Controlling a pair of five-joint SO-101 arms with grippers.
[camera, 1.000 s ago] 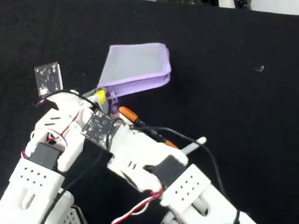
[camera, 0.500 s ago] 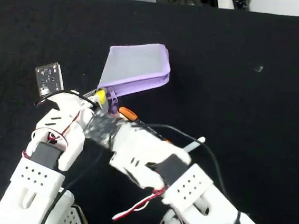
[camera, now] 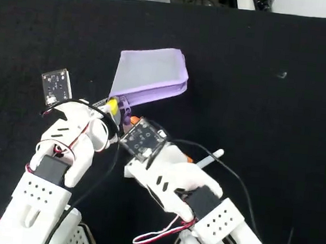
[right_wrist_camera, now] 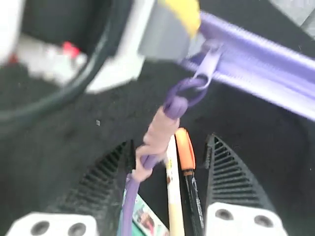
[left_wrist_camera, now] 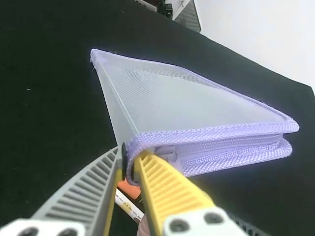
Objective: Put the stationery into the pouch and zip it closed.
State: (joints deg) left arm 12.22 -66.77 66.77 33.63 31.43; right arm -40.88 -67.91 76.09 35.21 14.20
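Outside the pouch (left_wrist_camera: 197,103) (left hand (left_wrist_camera: 127,155) pinches it) lies an orange pen (right_wrist_camera: 185,150).

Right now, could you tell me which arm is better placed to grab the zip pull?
Right. The right gripper, open, straddles the pull cord; the left gripper is shut on the pouch corner.

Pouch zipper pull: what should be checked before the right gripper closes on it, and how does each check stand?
1. Hold: left gripper shut on the pouch corner, ok.
2. Opening: right gripper open, ok.
3. Aim: pull cord between its jaws, ok.
4. Clear grasp: orange-capped pen lies beside the cord, not ok.
5. Contents: white pen on the table, not ok.
6. Zip open or shut: cannot tell.
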